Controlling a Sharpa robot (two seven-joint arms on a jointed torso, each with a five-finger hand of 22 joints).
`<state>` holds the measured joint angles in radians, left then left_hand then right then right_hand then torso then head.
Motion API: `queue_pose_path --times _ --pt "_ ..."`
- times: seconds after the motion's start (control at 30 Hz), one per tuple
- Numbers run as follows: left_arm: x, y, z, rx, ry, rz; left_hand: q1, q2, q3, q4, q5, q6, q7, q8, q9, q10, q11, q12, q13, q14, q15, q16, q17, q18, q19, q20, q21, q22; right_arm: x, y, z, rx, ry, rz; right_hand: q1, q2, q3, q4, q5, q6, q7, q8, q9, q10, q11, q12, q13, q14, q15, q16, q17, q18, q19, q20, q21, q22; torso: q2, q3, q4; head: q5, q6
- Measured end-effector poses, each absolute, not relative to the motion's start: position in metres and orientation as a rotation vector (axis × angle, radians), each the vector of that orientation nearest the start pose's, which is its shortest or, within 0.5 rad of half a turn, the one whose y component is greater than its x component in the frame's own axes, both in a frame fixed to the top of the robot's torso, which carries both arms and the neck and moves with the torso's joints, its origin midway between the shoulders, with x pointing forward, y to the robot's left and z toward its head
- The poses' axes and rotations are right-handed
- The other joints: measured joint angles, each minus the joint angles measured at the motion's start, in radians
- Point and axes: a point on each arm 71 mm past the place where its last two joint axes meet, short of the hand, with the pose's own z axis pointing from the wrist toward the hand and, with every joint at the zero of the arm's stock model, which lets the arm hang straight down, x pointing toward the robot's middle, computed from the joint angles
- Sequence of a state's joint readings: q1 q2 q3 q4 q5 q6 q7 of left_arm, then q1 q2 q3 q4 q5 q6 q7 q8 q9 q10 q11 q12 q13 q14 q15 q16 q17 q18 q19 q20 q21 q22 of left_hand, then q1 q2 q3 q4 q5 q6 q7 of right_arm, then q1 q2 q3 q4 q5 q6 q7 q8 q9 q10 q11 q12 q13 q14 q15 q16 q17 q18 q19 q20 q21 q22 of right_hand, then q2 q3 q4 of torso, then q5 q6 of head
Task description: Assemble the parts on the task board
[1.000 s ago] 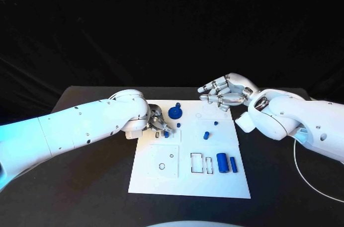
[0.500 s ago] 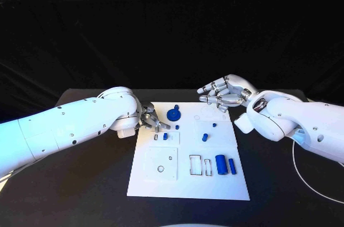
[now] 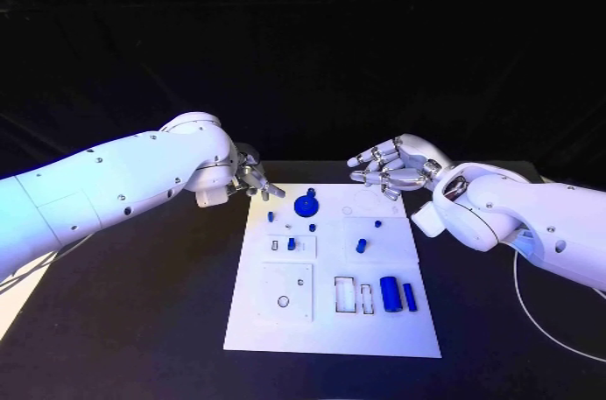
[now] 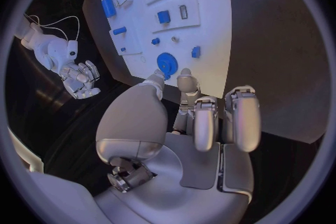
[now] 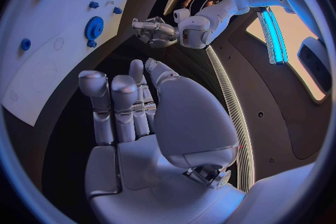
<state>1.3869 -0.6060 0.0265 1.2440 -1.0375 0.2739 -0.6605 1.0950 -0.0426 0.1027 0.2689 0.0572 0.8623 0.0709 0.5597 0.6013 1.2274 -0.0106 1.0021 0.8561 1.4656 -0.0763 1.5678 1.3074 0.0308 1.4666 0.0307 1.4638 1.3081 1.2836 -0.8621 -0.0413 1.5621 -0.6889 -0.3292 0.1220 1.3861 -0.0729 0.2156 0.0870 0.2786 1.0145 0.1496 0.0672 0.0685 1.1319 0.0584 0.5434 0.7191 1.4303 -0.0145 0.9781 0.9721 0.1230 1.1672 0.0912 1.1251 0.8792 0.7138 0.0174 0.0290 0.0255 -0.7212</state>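
Observation:
The white task board (image 3: 328, 330) lies in the middle of the black table. On it sit a blue gear (image 3: 307, 205), a small blue piece (image 3: 291, 242) standing in a slot, a blue cylinder (image 3: 391, 292) beside a thin bar (image 3: 409, 296), and several smaller blue pieces. My left hand (image 3: 253, 183) hovers off the board's far left corner, fingers apart, holding nothing. My right hand (image 3: 391, 168) hangs over the far right edge, loosely spread and empty. The left wrist view has the left hand (image 4: 196, 117) near the gear (image 4: 167, 63). The right wrist view has the right hand (image 5: 133, 112) and the board (image 5: 42, 39).
A white cable (image 3: 524, 286) runs over the table to the right of the board. Bare black table lies on both sides of the board and in front of it. Outlined rectangular slots (image 3: 345, 292) stand left of the cylinder.
My left hand has let go of the small blue piece, left standing in its slot, and drawn back past the far left corner. The right hand has stayed in place.

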Motion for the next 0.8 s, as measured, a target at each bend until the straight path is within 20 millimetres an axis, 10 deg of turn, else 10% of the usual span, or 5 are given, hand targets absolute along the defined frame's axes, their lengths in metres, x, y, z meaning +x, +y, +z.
queue_pose_path --times 0.8 --pt "0.581 0.191 -0.156 -0.221 2.350 -0.146 -0.015 0.008 -0.090 0.022 0.000 0.038 -0.009 -0.012 -0.030 0.013 0.005 0.026 0.020 0.000 0.000 0.000 0.000 0.000 -0.003 0.003 0.004 0.000 0.492 -0.189 -0.140 0.418 1.640 1.202 0.000 0.000 0.006 0.000 0.006 -0.003 0.003 0.000 0.000 -0.003 0.004 0.000 -0.002 -0.007 0.000 -0.006 -0.002 0.000 -0.003 0.004 -0.010 -0.009 0.005 -0.0053 -0.0053 0.013 0.007"
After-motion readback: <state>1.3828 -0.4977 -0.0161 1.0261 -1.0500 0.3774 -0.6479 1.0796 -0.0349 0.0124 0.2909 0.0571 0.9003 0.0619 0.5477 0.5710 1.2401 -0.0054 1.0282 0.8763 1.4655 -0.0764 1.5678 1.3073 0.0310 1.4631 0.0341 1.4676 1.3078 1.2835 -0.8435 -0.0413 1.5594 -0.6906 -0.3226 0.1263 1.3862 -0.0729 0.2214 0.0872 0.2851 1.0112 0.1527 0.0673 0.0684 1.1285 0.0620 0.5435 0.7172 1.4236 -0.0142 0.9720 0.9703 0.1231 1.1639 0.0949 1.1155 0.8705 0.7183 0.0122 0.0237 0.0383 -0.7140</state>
